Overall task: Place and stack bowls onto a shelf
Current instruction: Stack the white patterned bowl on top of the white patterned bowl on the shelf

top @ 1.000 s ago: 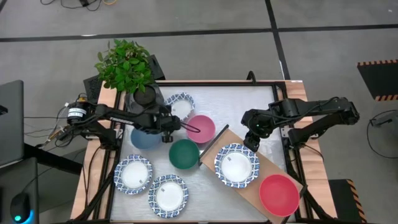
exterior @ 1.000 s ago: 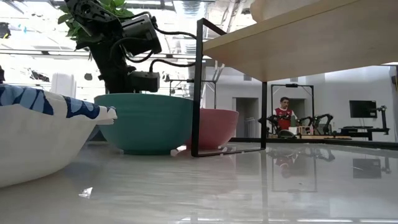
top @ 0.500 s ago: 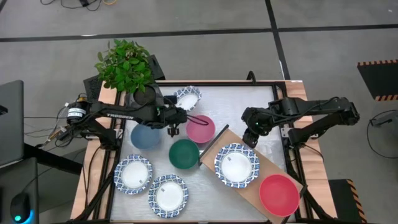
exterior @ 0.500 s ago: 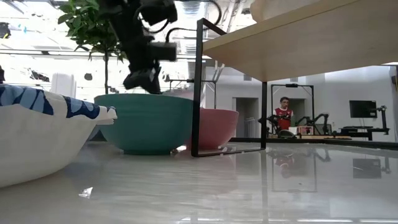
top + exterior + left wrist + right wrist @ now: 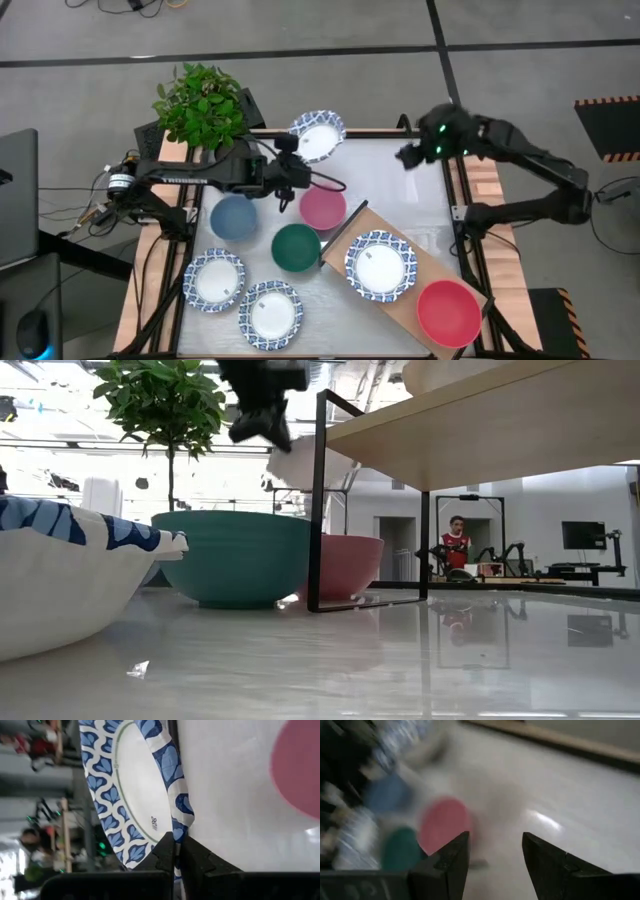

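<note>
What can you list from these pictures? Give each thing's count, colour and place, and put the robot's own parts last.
Patterned bowls: four, white with blue rims; one on the shelf, two at the table's near left, one held up by its rim at the far edge.
Plain bowls: four; red on the shelf, pink, green and blue on the table.
Shelf: one, light wood, slanting across the table's right.
Plant: one, green, far left corner.
Person: one, red top, in the room behind.
Left gripper: shut on the raised patterned bowl's rim.
Right gripper: open, raised at the table's far right.
</note>
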Controlling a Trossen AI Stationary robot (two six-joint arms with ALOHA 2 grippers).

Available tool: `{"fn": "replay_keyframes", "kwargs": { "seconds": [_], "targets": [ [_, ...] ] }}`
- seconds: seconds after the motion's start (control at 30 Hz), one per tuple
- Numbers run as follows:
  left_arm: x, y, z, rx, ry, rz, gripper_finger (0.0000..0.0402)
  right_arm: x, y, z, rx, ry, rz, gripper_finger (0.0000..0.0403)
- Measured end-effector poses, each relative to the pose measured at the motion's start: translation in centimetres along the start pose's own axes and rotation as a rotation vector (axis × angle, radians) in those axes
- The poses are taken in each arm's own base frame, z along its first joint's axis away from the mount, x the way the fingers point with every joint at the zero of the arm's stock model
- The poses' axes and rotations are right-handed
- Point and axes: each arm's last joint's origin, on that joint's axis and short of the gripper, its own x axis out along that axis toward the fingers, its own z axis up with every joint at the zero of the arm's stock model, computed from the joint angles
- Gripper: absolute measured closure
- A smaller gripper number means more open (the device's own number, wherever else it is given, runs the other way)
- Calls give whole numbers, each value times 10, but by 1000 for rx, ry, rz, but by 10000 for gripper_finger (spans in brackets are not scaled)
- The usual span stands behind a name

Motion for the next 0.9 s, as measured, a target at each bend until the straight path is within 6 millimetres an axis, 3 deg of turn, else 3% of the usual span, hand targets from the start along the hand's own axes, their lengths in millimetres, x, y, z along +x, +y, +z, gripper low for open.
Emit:
{"fn": "replay_keyframes", "kwargs": {
  "seconds": [0.2,0.3,0.63,0.9],
  "targets": [
    [-21,21,17,69,-92,51,401,-10,2,33,9,-232,234,196],
    [-27,24,24,91,-137,83,401,-6,4,45,29,-283,286,195],
    [-35,22,31,162,-173,101,401,27,9,63,120,-220,415,137],
    [-35,22,31,160,-176,102,401,48,8,66,132,-177,387,132]
  ]
}}
